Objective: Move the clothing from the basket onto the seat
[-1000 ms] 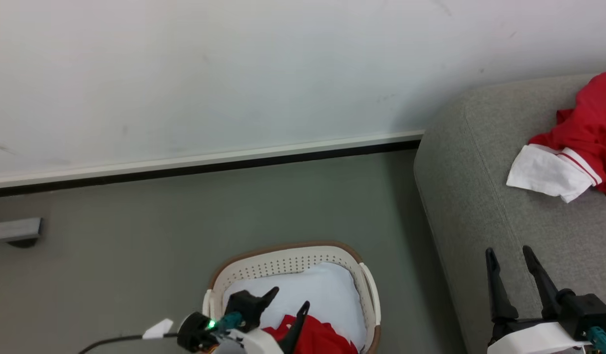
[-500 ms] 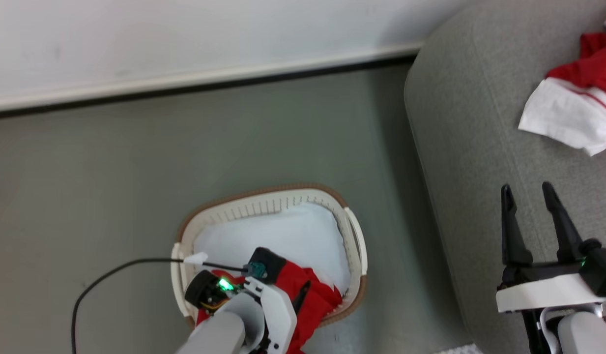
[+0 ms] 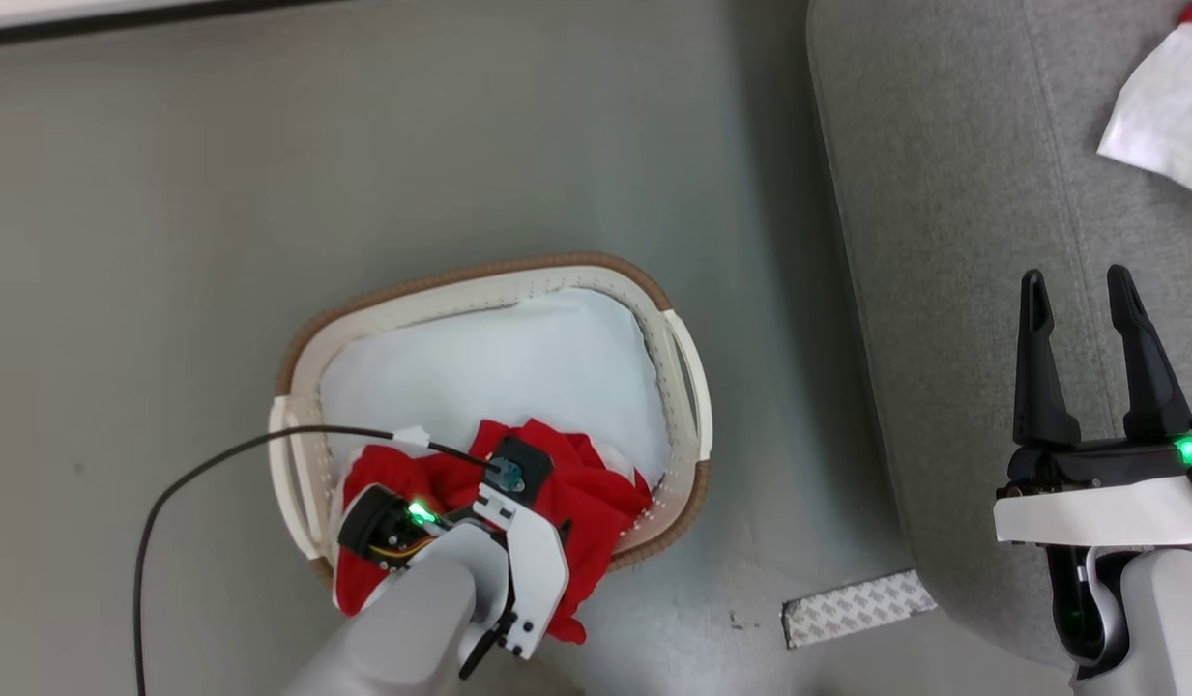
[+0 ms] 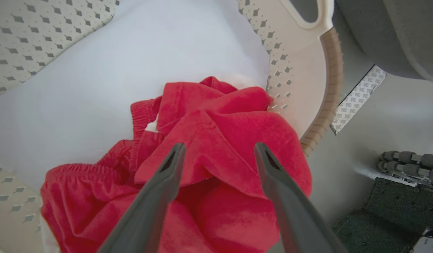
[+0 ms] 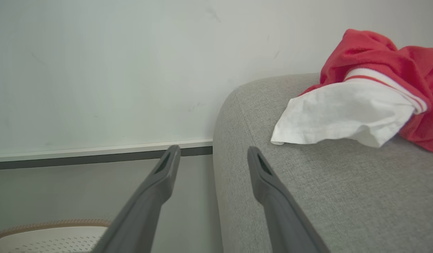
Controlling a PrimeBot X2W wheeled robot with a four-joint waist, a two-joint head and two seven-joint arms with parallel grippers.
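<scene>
At far left, a thin black cable (image 3: 218,454) trails over the grey floor (image 3: 460,145) and across the rim of an oval cream plastic laundry basket (image 3: 479,280) with a brown band. Over the basket's near end your left gripper (image 4: 220,147) hangs with its two dark fingers spread to their widest and nothing between them. The tips straddle a raised fold of a crumpled red garment (image 4: 209,105); whether they touch the cloth cannot be told. The garment lies heaped at the near end, one edge seemingly spilling over the near rim, on a plain white pad (image 3: 499,358) that lines the basket. To the right, a patterned strip of tape (image 3: 852,607) lies on the floor beside the large grey fabric sofa (image 3: 944,242). Above its seat your right gripper (image 3: 1077,275) waits, fingers equally wide and empty. Farther right, white-and-red clothing (image 5: 342,116) already lies on the cushion.

The risks, as judged from here: close too deep and you may pinch the pad with the garment and drag it out. Close on the fold alone and the cloth could slip free on the way to the seat. The trailing edge may snag the rim and tip the light basket, and the cable could catch there too.
</scene>
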